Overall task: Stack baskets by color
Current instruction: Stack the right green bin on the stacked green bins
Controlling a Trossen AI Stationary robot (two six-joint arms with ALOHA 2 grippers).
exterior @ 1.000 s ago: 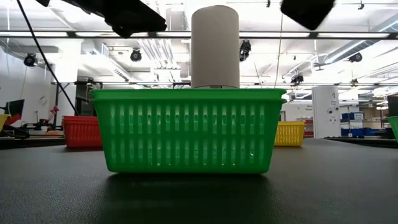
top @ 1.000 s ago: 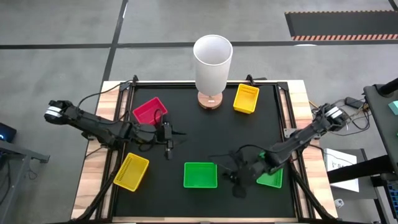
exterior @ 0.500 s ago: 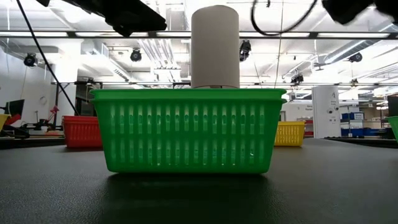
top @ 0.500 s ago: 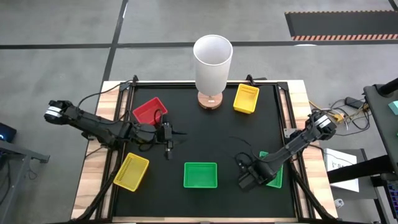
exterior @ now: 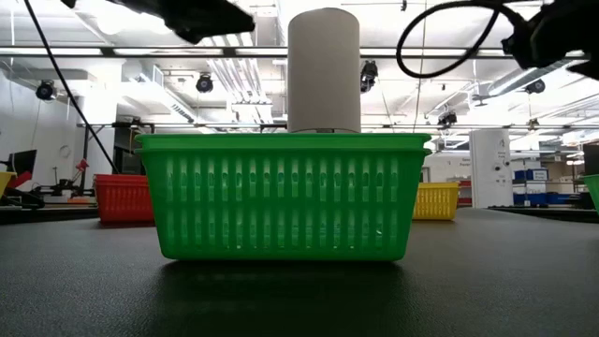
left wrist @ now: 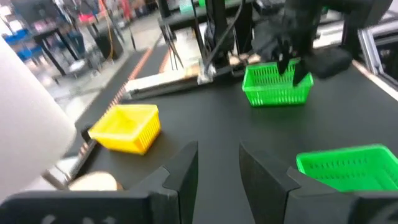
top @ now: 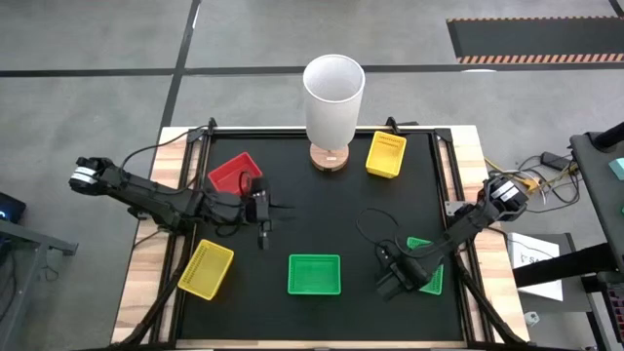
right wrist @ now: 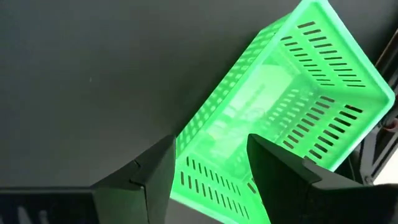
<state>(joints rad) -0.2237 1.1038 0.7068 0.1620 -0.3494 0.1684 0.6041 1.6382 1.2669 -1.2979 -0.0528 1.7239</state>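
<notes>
high: our right gripper (top: 390, 284) hovers at the right green basket's (top: 429, 276) near-left corner, the left arm parked mid-table | right wrist: fingers (right wrist: 149, 174) parted, empty, straddling its long wall | low: middle green basket (exterior: 284, 195) sits apart

Two dark jointed arms (top: 166, 200), looping black cables (exterior: 440, 37)

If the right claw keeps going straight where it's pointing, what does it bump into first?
Probably the green basket right in front of it; the open right claw straddles its near wall.
</notes>
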